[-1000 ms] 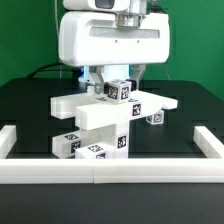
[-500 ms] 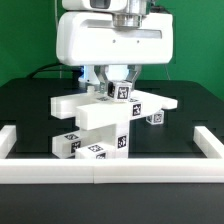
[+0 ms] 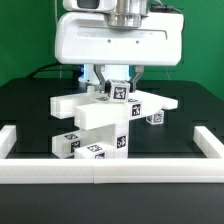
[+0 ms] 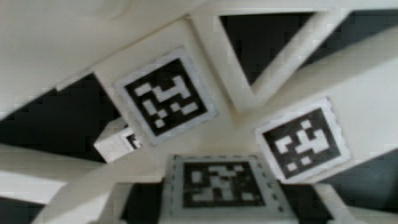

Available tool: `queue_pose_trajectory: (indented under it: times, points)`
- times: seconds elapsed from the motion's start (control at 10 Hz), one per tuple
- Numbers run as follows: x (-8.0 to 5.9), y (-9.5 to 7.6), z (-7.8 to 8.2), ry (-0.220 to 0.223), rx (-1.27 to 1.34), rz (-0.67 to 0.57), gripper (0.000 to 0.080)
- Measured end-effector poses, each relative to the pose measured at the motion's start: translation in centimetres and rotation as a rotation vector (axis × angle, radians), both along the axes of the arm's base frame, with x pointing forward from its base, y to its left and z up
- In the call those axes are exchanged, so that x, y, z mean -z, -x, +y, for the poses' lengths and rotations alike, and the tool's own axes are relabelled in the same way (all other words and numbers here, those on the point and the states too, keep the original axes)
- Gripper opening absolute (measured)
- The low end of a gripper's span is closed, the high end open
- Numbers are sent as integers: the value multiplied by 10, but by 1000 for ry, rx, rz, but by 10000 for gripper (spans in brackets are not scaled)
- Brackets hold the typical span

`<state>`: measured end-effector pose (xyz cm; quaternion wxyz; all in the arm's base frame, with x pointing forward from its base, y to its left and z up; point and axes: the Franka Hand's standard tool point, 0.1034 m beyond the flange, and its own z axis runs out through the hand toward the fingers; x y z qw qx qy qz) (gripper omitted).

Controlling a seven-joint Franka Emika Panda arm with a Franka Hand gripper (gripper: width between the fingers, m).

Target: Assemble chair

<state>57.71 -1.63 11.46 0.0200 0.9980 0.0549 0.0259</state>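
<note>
Exterior view: jaws, partly open, sit astride the top tagged block of the chair; whether they pinch it, I cannot tell. Chair stands on the worktop inside the border rail. Probably light, stiff, smooth plastic: grip flat opposing faces.

Gripper pinches tagged cube atop stacked white chair parts, ctr of black table, rail in front.
</note>
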Motion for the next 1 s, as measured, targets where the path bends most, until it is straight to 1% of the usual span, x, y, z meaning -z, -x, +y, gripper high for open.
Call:
queue_pose_trajectory:
  times: [0.7, 0.8, 0.9, 1.0]
  points:
    - [0, 0, 2, -26, 421, -15, 285]
    - [0, 0, 2, -30, 487, -17, 357]
    - [0, 0, 2, -30, 489, -17, 502]
    - [0, 0, 2, -30, 488, -17, 502]
